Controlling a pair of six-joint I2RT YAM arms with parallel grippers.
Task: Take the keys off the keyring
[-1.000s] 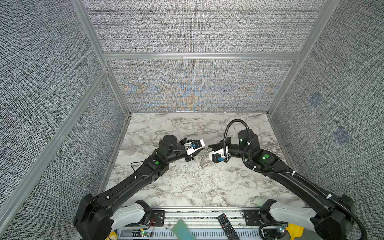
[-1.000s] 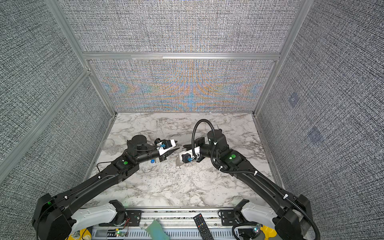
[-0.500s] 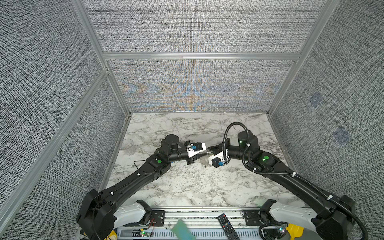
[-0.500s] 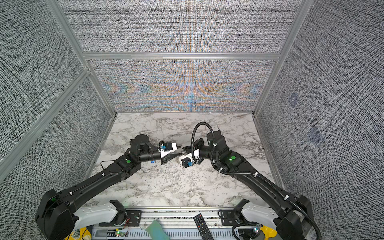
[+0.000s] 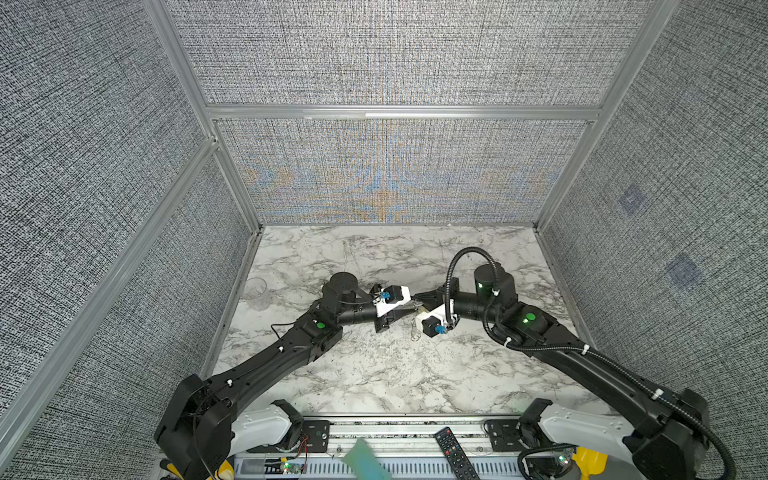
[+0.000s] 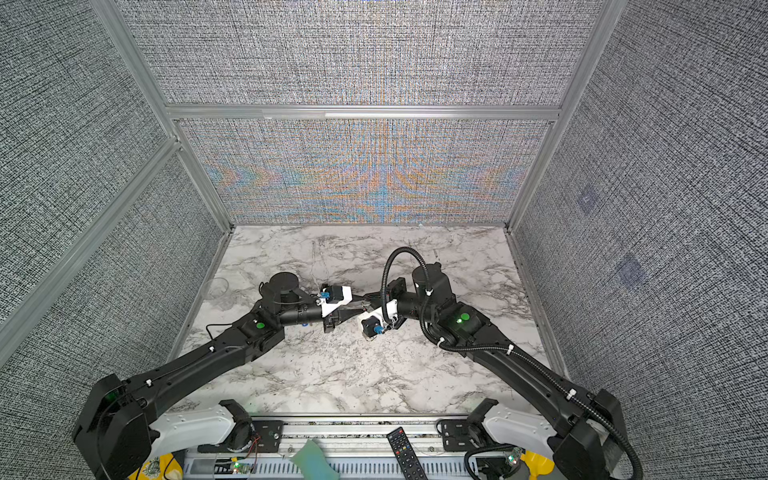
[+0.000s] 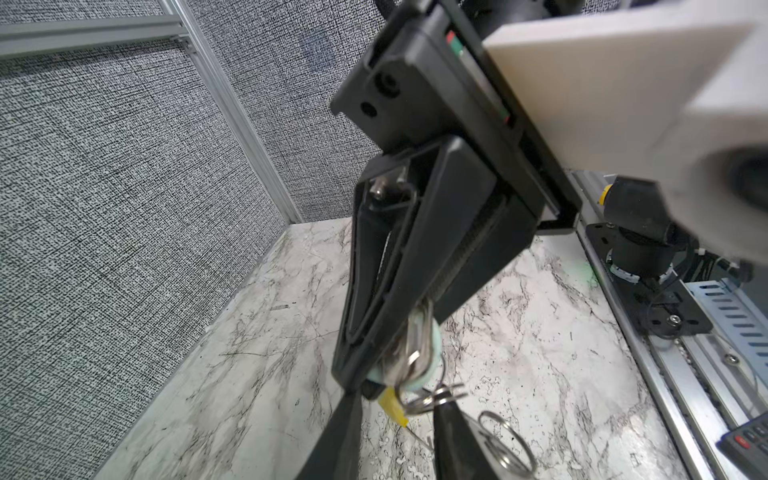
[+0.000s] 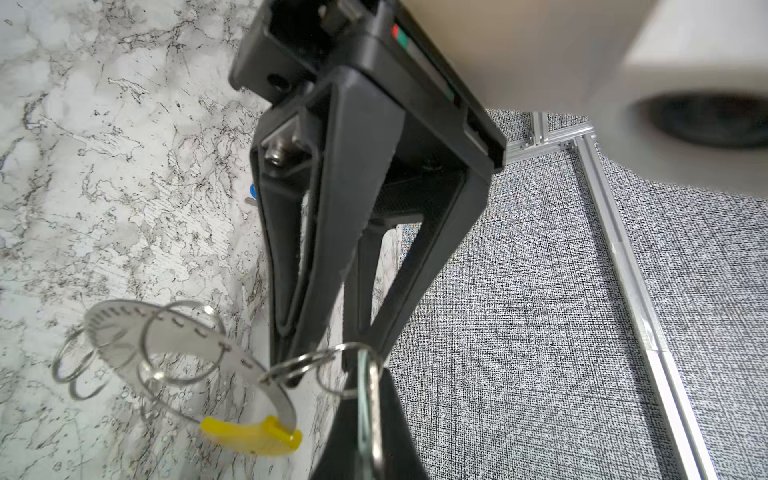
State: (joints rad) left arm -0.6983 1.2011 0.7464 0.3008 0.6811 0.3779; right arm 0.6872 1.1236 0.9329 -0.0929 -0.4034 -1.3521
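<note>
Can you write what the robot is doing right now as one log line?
left gripper: jaws closing on small metal ring of keyring | right gripper: jaws shut on mint-green key | key not yet off ring

keyring (image 8: 112,328) over table (image 5: 374,374) centre, cup (image 5: 255,291) at left edge (well apart), remote (image 5: 455,453) on front rail (image 5: 395,428)

The right gripper (image 7: 395,349) pinches the mint-green key (image 7: 434,357) by its head (metal rings (image 7: 432,397) bunched against it); the keyring's yellow section (image 7: 392,405) sits just below, above the marble table (image 7: 249,374).
</note>
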